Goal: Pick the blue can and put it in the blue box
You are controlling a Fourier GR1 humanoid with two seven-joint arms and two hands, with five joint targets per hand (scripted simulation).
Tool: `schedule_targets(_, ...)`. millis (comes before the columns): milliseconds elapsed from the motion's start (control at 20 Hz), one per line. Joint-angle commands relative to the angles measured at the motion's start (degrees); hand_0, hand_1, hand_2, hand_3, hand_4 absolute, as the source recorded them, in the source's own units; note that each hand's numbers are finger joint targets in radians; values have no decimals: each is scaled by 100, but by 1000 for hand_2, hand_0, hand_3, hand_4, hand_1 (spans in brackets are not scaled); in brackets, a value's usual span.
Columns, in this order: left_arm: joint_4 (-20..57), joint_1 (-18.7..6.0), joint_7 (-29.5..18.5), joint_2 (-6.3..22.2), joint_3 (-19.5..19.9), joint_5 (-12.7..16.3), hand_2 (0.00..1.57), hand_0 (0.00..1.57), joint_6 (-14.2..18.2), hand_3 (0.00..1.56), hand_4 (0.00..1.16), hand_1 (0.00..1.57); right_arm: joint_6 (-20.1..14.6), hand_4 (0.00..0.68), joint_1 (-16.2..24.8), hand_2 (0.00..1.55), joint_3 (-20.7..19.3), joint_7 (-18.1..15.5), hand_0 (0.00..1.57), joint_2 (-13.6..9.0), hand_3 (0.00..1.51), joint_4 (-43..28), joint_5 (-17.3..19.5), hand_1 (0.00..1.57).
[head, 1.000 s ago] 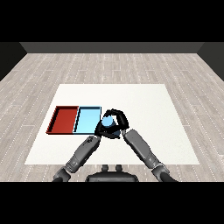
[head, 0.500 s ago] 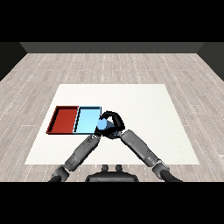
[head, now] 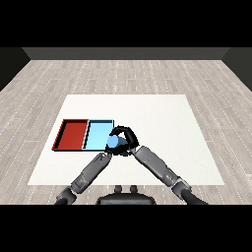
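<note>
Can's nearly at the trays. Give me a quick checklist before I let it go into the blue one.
1. Right hand curled round the blue can: ok.
2. Can over the light blue tray, at its right edge rather than its middle: not ok.
3. Bare floor showing in that tray: ok.
4. Can apart from the red tray: ok.
5. Height of the can above the tray floor: cannot tell.
6. Left hand's position: just below the can, beside the right hand.

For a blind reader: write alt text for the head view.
The right hand curls round a blue can at the near right edge of the blue tray, not yet set down inside. A red tray lies to its left on the white table. The left hand is just below the can, beside the right hand.
</note>
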Motion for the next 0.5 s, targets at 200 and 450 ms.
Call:
schedule_targets(200, 204, -5, -495, -313, 25, 370, 753, 645, 176, 521, 668, 645, 262, 591, -23, 1454, -130, 24, 1435, 207, 1393, 165, -255, 1435)
schedule_targets(450, 254, -103, -290, -316, -24, 1128, 1185, 1177, -28, 1027, 627, 1177, 311, 580, 153, 1454, -276, -11, 1437, 24, 1393, -32, -188, 1437)
